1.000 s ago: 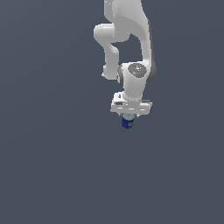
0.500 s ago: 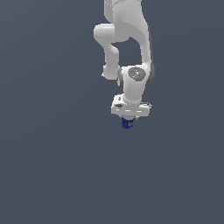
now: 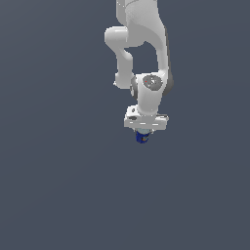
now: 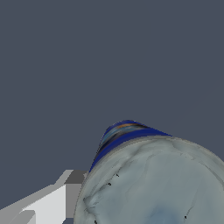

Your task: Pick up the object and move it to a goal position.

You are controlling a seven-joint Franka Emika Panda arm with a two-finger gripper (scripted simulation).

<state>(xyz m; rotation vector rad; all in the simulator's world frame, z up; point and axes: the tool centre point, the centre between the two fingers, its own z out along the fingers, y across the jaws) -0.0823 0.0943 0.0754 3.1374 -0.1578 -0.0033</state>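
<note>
**Can still standing beneath the wrist, goal not visible**

Uniform dark grey-blue ground fills both views, with no marker, edge or other item showing. The gripper (image 3: 142, 133) points downward with the can (image 3: 142, 138) protruding just below it, apparently clamped; its silvery top (image 4: 153, 183) fills the wrist view beside one finger (image 4: 48, 201). Risk: a narrow hold could let the can slip or tilt during transport.
</note>
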